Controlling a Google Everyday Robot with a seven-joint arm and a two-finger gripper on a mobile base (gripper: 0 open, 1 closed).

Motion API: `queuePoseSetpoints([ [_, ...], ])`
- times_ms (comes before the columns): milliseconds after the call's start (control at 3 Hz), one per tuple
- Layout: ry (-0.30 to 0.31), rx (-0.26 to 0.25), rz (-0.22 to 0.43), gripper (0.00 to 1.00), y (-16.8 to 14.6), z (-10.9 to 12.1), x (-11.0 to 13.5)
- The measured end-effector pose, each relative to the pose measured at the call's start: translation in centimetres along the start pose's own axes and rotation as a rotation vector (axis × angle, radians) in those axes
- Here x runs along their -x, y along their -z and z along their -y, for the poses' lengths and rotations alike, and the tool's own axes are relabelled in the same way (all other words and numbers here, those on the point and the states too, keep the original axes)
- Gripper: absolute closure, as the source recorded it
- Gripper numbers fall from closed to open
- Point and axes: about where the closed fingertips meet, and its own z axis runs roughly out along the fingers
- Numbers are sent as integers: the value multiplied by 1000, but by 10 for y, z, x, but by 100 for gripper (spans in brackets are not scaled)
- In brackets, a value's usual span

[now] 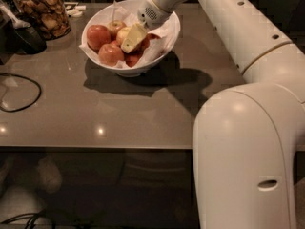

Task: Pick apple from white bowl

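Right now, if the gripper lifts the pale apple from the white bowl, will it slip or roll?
Probably it can slip: the apple looks round and smooth. If nudged, it would likely roll against the red apples beside it in the white bowl. The gripper is inside the bowl, close beside it.

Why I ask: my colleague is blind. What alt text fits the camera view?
The white robot arm's tool hangs inside a white bowl of apples on a grey table, next to the palest apple. A glass jar of brown snacks stands at the far left.
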Motion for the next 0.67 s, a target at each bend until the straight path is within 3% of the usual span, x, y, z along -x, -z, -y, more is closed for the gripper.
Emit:
queuePoseSetpoints([
  [667, 0, 0, 0, 100, 0, 0, 0],
])
